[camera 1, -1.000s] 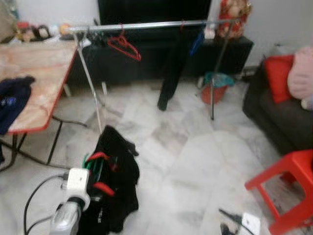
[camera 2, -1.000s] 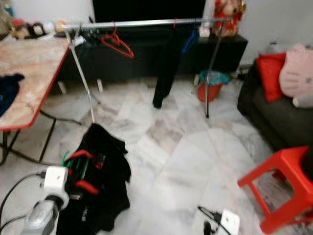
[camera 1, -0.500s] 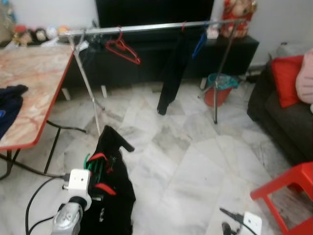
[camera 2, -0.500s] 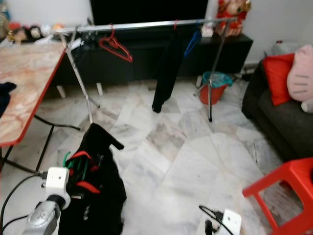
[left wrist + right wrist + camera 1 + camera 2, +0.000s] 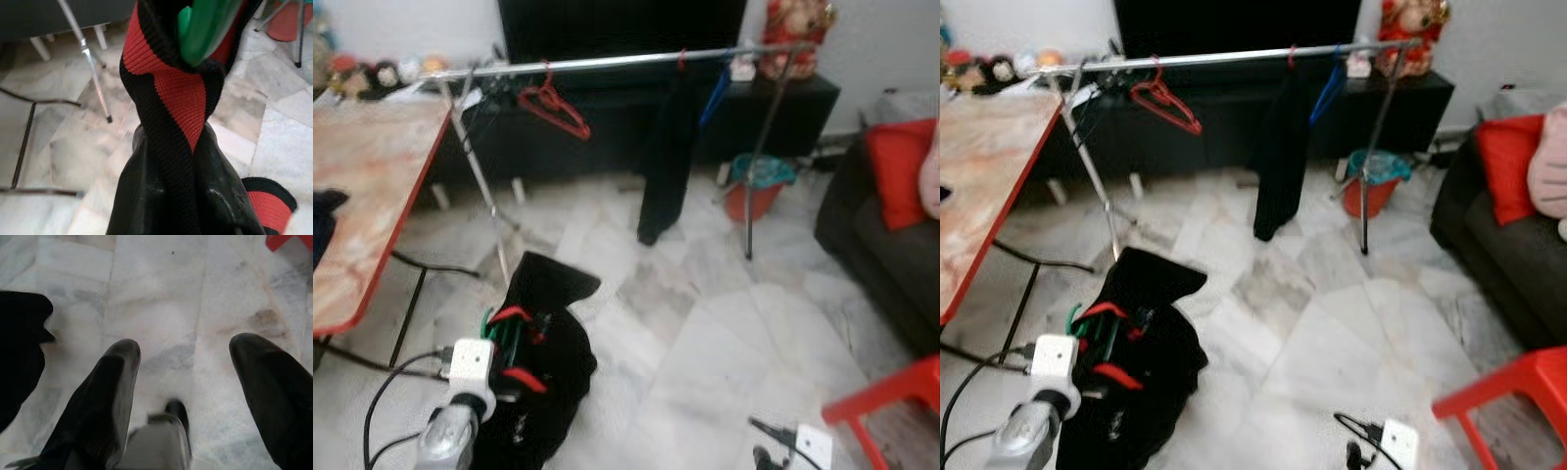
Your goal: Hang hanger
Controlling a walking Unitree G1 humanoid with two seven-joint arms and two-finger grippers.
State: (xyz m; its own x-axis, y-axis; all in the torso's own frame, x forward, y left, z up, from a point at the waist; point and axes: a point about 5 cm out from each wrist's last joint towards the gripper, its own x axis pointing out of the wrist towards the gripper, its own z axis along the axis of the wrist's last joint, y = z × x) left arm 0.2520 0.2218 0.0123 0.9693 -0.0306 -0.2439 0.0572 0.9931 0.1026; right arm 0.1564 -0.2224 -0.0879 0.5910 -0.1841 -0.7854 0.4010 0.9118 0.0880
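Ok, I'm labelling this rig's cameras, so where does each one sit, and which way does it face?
Left eye view: on the head, looking forward and down at the clothes rail; left arm in the near corner.
Right eye view: beside it, same scene, sharing the red hanger on the rail.
Left wrist view: on the left wrist, facing the black-and-red garment on a green hanger.
Right wrist view: on the right wrist, facing the marble floor past the open right end effector.
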